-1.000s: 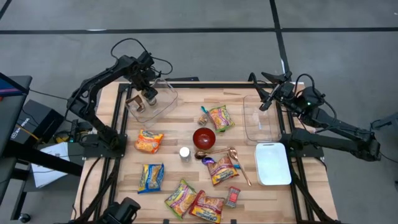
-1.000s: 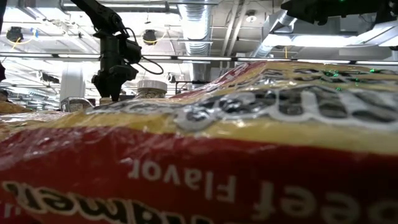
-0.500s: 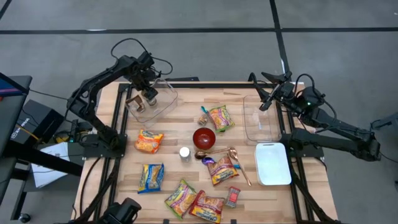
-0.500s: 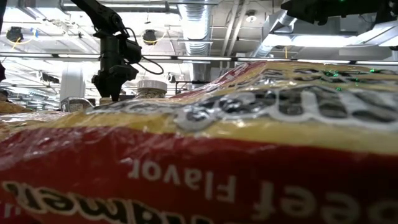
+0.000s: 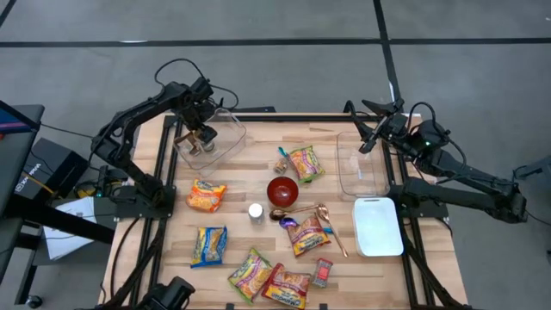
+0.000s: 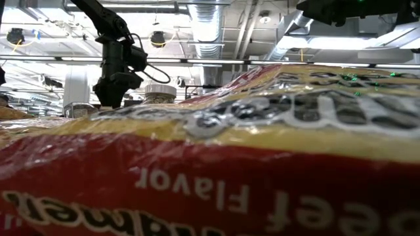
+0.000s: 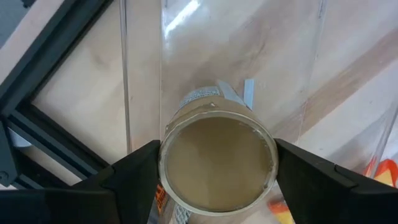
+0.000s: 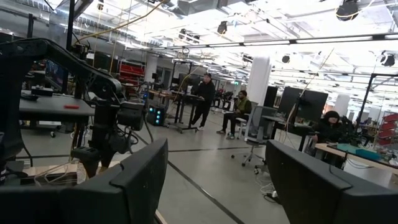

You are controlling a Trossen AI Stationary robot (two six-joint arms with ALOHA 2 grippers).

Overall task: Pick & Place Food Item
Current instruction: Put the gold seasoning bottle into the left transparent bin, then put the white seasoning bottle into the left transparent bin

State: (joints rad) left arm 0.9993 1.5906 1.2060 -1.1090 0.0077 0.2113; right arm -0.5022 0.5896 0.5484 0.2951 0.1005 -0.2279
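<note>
While the high view gives only a dark cluster at the left gripper (image 5: 197, 135) over the clear container (image 5: 225, 142) at the table's (image 5: 258, 185) far left corner, the left wrist view shows what lies between the fingers (image 7: 134, 180): a round jar (image 7: 217, 158) with a tan lid, seen from above, with a labelled side. The jaws are set wide on either side of the jar, each finger close against the lid's rim, so the jar appears held, though contact cannot be confirmed on both sides. The jar is seen over the container's transparent floor, inside its walls. In the low view the left gripper (image 6: 110, 92) hangs downward in the distance, the rest being blocked by a noodle packet (image 6: 262, 164) pressed up to the lens.

The right gripper (image 5: 368, 142) is held raised above a second clear container (image 5: 360, 165) at the far right; its fingers (image 8: 140, 180) stand apart with nothing between them, as the right wrist view shows, where people are seen in the room beyond.

Scattered packets (image 5: 207, 195), a red bowl (image 5: 282, 190), a spoon (image 5: 331, 228) and a white tray (image 5: 379, 226) lie well apart from both grippers.
</note>
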